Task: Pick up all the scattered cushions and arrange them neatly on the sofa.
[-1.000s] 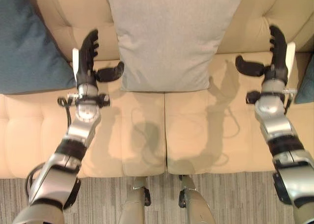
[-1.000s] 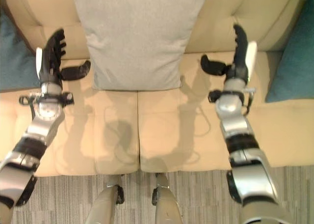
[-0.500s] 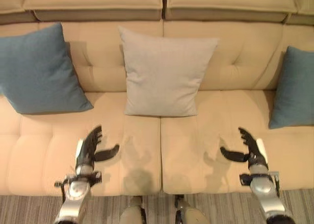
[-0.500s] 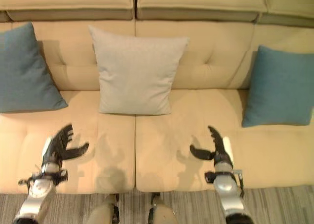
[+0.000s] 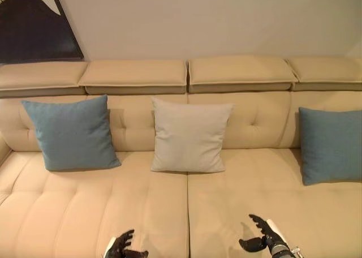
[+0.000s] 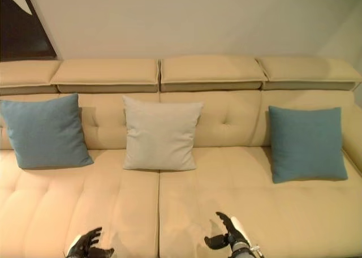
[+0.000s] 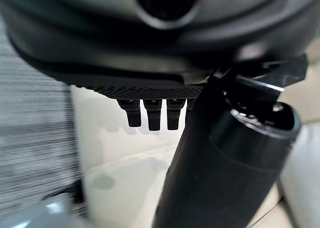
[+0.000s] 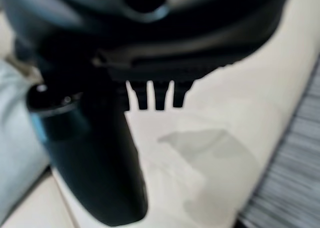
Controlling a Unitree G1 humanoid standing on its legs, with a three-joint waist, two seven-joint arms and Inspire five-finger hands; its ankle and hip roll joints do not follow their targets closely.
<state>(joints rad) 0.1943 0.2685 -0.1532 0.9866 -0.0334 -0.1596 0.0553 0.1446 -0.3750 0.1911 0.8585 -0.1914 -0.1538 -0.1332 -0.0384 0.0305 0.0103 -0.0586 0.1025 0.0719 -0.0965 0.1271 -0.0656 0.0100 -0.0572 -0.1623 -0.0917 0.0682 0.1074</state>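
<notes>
Blue cushion [image 6: 46, 132], grey cushion [image 6: 160, 134] and second blue cushion [image 6: 306, 143] standing up along the sofa [image 6: 226, 190] back. Looks all done. Left hand [image 6: 86, 248] and right hand [image 6: 229, 236] low, fingers spread, holding nothing.

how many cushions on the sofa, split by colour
Square blue fabric cushions: 2, one toward the left end and one toward the right end of the beige sofa, both leaning on its backrest
Square light grey fabric cushion: 1, in the middle, also leaning on the backrest
Total: 3
</notes>
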